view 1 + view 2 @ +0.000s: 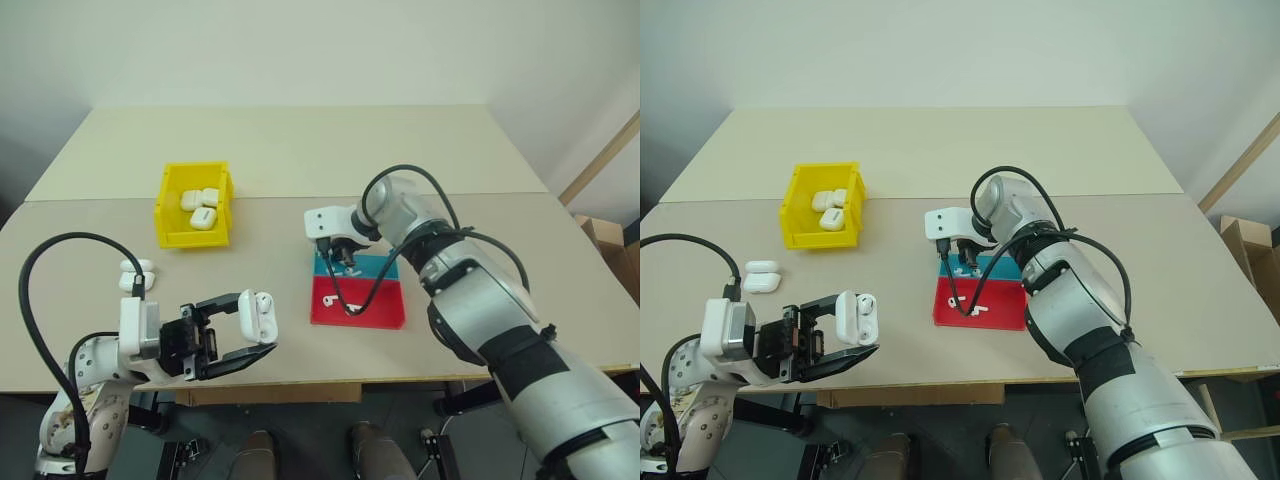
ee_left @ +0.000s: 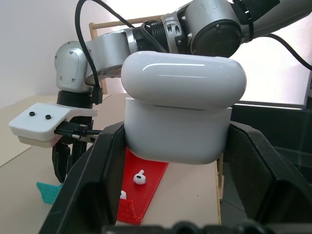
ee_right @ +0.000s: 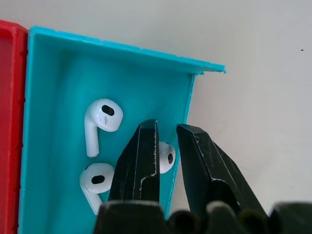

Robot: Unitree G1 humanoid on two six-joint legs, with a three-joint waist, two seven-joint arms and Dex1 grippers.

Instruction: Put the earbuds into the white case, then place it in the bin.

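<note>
One spare white case lies left; small yellow open-top plastic bin (image 1: 171, 225) behind holds more. My left gripper (image 1: 247, 330) clamps a glossy white rounded earbud case (image 1: 257, 315), lid open. My right gripper (image 3: 166, 146), jaws nearly closed, is just over a tiny white earbud (image 3: 167, 157) in the flat red-and-blue tray (image 1: 375, 315).

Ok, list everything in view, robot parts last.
table: two pushed together, beige, under everything
bin: one, yellow, far left of the table
cases in bin: three showing, white
loose case: one, white, on the table nearer than the bin
tray: one, red and blue, centre
earbuds: white, three in the blue compartment, at least one in the red
cardboard box: one, brown, off the table at right
left gripper: black, shut on a white case
right gripper: black, down in the blue compartment
</note>
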